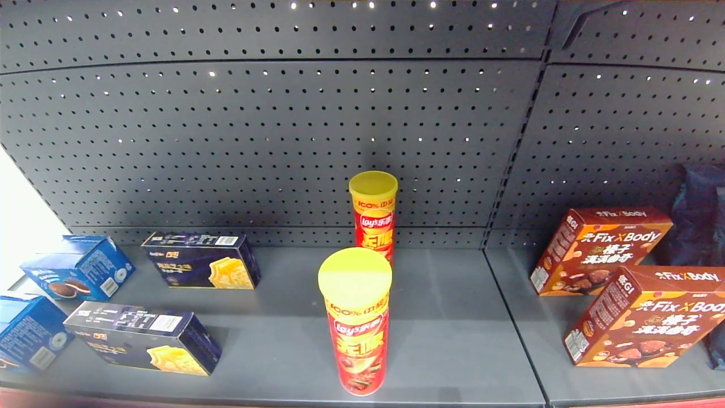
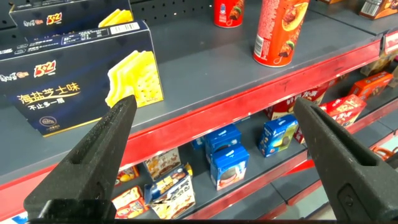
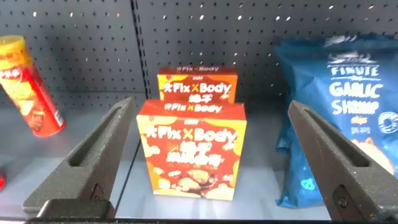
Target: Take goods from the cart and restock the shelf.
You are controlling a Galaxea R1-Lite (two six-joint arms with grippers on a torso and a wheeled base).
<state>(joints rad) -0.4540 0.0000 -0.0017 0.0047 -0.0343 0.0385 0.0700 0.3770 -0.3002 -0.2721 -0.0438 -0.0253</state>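
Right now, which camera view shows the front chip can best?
The head view: the front chip can stands there whole, from yellow lid to base. The left wrist view shows just its lower part. The right wrist view has one can at its edge; I cannot tell if it is the front one.

Left gripper (image 2: pixel 214 104): two matte black fingers (image 2: pixel 93 162), long wedges tapering to blunt tips, with a grainy, plastic-looking surface. One has a stepped ledge cut along its edge, the other a small round hole low down (screw or bare hole, can't tell). Right gripper (image 3: pixel 211 106): same build, with dark grey-black fingers (image 3: pixel 329 168), the same taper and ledge, and round holes near the bases.
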